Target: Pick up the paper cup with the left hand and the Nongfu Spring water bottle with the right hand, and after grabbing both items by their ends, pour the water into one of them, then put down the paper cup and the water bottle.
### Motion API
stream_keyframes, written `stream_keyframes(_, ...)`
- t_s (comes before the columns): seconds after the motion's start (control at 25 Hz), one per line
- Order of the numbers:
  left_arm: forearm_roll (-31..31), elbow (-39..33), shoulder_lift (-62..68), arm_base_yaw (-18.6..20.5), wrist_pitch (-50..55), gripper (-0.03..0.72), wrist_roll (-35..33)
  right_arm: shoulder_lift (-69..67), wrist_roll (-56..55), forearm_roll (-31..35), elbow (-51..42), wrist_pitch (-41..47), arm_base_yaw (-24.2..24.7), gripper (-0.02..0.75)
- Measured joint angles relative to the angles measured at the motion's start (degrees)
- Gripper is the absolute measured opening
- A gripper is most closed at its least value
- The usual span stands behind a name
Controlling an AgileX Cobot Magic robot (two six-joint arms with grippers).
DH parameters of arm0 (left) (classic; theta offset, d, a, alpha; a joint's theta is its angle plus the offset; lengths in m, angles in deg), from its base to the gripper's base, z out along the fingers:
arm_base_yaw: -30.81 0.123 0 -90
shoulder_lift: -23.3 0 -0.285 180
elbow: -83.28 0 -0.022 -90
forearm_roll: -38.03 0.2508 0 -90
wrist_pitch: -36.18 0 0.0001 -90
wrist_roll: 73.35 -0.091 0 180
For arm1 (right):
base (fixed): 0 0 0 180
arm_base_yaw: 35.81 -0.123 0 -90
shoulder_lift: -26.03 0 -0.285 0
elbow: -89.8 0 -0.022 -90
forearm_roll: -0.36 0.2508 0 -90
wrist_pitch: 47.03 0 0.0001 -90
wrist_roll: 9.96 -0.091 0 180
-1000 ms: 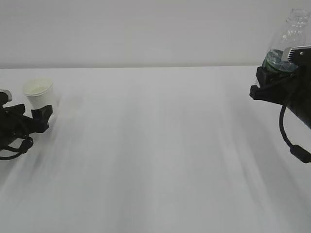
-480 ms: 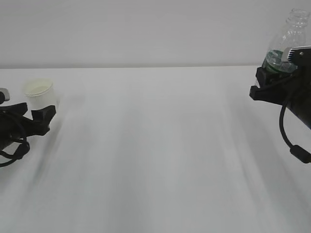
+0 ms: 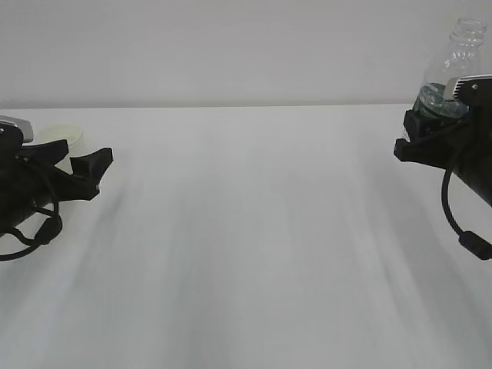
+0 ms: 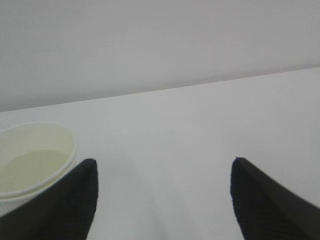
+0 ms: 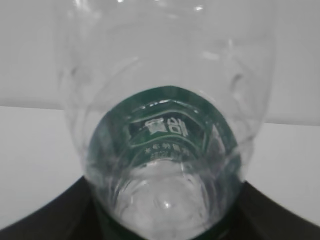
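Observation:
The white paper cup stands on the table at the far left, with only its rim showing behind my left gripper. In the left wrist view the cup sits outside the left finger; that gripper is open, with bare table between its fingers. My right gripper is shut on the base of the clear Nongfu Spring water bottle, held upright above the table at the far right. The right wrist view looks about level at the bottle's side. I cannot make out any water.
The white table stretches between the two arms up to a pale wall. A black cable loops below the right arm.
My left gripper has risen and shifted to the right, off the cup, and now hides the cup's body in the exterior view. The right arm and bottle have stayed put.

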Motion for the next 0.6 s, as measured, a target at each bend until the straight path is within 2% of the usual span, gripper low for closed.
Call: stream_keyframes(0.6,-1.22,0.00,-0.21,-0.15,0.00,0.591,0.00,-2.19,0.00,0.77,0.23,-1.24,0.00,0.404)
